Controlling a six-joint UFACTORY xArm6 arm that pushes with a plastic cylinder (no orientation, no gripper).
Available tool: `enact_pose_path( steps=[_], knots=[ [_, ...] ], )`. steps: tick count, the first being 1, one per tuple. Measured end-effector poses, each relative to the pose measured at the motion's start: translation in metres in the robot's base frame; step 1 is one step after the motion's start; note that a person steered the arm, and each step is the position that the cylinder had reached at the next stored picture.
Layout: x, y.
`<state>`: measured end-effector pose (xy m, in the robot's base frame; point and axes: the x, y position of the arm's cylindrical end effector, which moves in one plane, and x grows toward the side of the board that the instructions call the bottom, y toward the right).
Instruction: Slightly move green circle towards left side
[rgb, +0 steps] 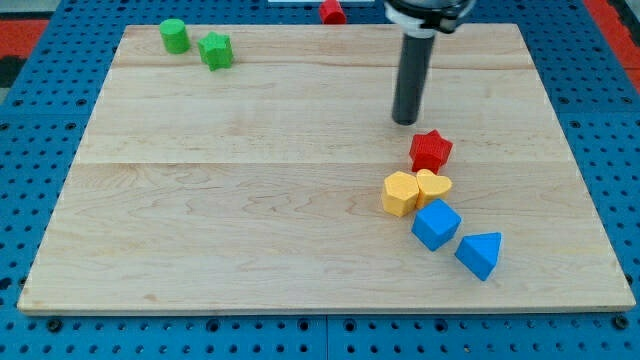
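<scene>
The green circle (174, 36) stands near the board's top left corner. A green star-like block (215, 50) sits just right of it and a little lower, close but apart. My tip (405, 121) rests on the board right of centre, far to the right of the green circle and just above and left of a red star block (431, 150).
Below the red star lie a yellow hexagon (400, 193), a yellow heart (434, 186), a blue cube (436, 223) and a blue triangle (480, 254). A red block (332, 11) sits at the board's top edge. The wooden board (250, 200) lies on a blue perforated table.
</scene>
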<state>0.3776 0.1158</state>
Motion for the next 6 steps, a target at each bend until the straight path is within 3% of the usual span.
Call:
enact_pose_path(
  steps=[2, 4, 5, 6],
  knots=[
    [0.062, -0.017],
    [-0.032, -0.149],
    [-0.122, -0.156],
    [-0.185, -0.188]
  ],
)
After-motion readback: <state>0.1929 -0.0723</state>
